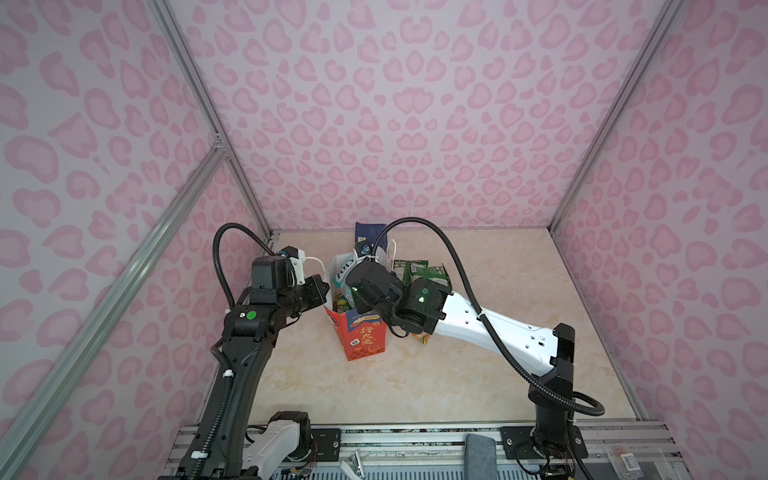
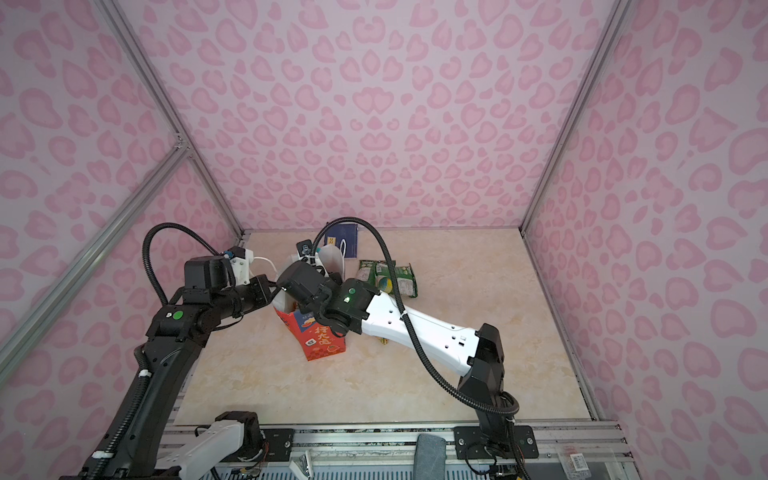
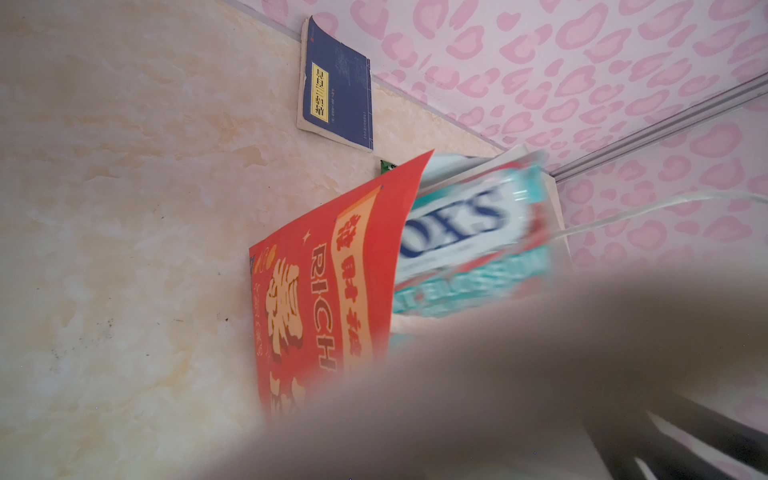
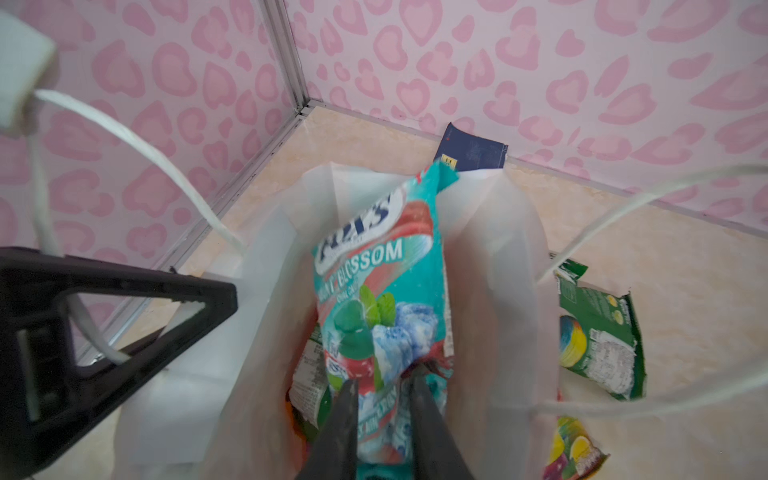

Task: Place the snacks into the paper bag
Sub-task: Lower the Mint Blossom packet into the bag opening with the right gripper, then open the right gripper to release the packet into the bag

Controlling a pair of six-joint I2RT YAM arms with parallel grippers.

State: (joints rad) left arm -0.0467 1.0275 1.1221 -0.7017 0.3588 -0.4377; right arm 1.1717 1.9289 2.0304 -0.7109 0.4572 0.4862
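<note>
Closure of the left jaws on the rim of the paper bag (image 1: 361, 336) is judged to keep its mouth spread. The right jaws are parted astride the teal packet (image 4: 374, 299), stood inside the bag; green packets (image 4: 594, 332) lie beside it on the tabletop (image 1: 415, 386).

paper bag (image 1: 363, 336) mouth crowded: teal packet (image 4: 374, 291) stands in it, right gripper (image 4: 384, 386) over it with jaws parted; left gripper (image 1: 326, 293) clamps its 9 o'clock rim; green packets (image 1: 419, 272) lie at 3 o'clock; booklet (image 1: 370, 235) at 12; table (image 1: 374, 386) toward 6 o'clock lies bare.
</note>
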